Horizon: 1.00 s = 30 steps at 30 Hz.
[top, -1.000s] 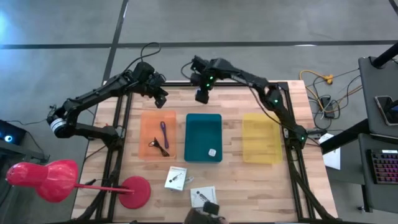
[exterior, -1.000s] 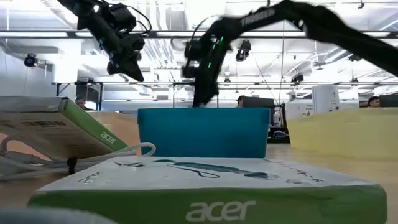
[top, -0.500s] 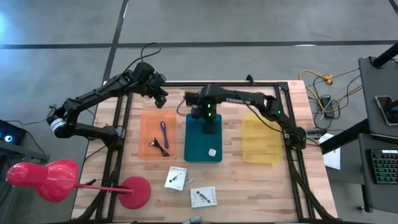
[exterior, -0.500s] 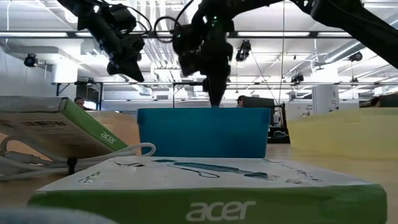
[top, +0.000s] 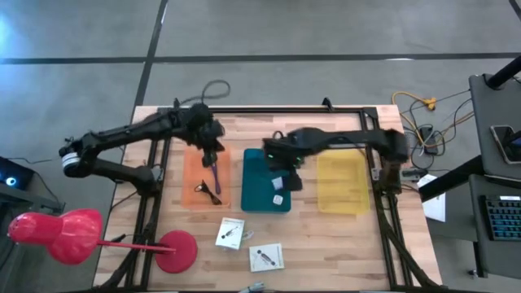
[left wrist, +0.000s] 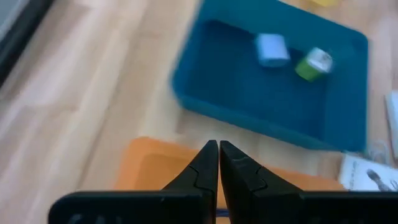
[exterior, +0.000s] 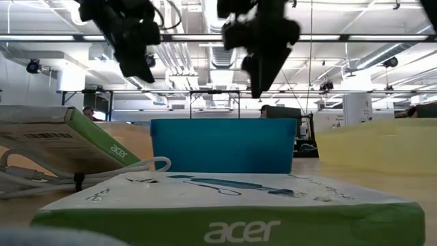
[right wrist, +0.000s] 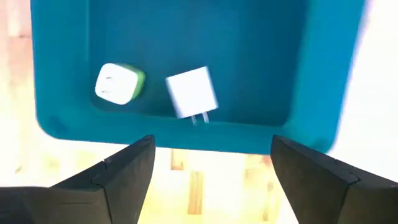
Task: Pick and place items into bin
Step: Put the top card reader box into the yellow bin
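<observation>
The right pincer (top: 286, 174) hangs wide open over the teal plastic bin (top: 254, 195), holding nothing. Inside the bin lie a white plug cube (right wrist: 192, 93) and a white-and-green cube (right wrist: 118, 83). The left pincer (top: 211, 150) is shut tight and empty above the orange tray (top: 192, 175) with the thin purple stick (top: 214, 174).

Wooden table (top: 301, 236) with a black frame. Pink-red lamp-like stand (top: 77, 238) at one near corner, its round base (top: 177, 251) on the tabletop (head hangs off the edge). Orange and yellow cables (top: 419, 114) lie off the far corner. Grey floor (top: 326, 28) beyond. Ceiling lights (exterior: 355, 37) show behind.
</observation>
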{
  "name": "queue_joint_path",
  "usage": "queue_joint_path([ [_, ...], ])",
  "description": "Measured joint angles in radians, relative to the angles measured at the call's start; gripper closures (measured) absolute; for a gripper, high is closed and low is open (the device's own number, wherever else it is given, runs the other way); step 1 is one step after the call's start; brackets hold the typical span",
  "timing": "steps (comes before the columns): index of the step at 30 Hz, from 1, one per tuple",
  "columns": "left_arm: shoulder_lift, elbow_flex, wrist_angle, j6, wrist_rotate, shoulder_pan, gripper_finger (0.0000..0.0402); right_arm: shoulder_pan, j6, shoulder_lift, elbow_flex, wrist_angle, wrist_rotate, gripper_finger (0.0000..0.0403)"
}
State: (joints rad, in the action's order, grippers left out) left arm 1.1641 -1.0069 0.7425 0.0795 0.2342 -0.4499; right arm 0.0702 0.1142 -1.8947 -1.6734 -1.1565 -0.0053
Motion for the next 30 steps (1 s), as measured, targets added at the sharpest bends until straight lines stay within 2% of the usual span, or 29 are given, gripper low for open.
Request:
queue_joint_path([
  [4, -0.004, 0.0, 0.002, -0.091, -0.166, 0.188, 0.0402, -0.086, -0.071, 0.161, 0.201, 0.161, 0.119, 0.0106],
  [7, -0.004, 0.001, 0.005, -0.163, -0.21, 0.306, 0.0402, -0.144, -0.08, 0.252, 0.32, 0.279, 0.143, 0.0111],
  [13, 0.011, 0.002, 0.027, -0.309, -0.3, 0.524, 0.0402, -0.285, -0.065, 0.285, 0.454, 0.455, 0.147, 0.0115],
  [16, 0.026, 0.002, 0.046, -0.367, -0.346, 0.637, 0.0402, -0.367, -0.085, 0.247, 0.455, 0.491, 0.171, 0.0116],
  [21, 0.075, 0.006, 0.088, -0.488, -0.385, 0.807, 0.0402, -0.463, -0.094, 0.149, 0.437, 0.606, 0.279, 0.0117],
  [23, 0.099, 0.016, 0.092, -0.573, -0.388, 0.864, 0.0402, -0.48, -0.123, 0.105, 0.407, 0.66, 0.296, 0.0117],
  [30, 0.163, 0.082, 0.095, -0.934, -0.421, 1.078, 0.0402, -0.503, -0.159, -0.086, 0.208, 0.689, 0.297, 0.0118],
])
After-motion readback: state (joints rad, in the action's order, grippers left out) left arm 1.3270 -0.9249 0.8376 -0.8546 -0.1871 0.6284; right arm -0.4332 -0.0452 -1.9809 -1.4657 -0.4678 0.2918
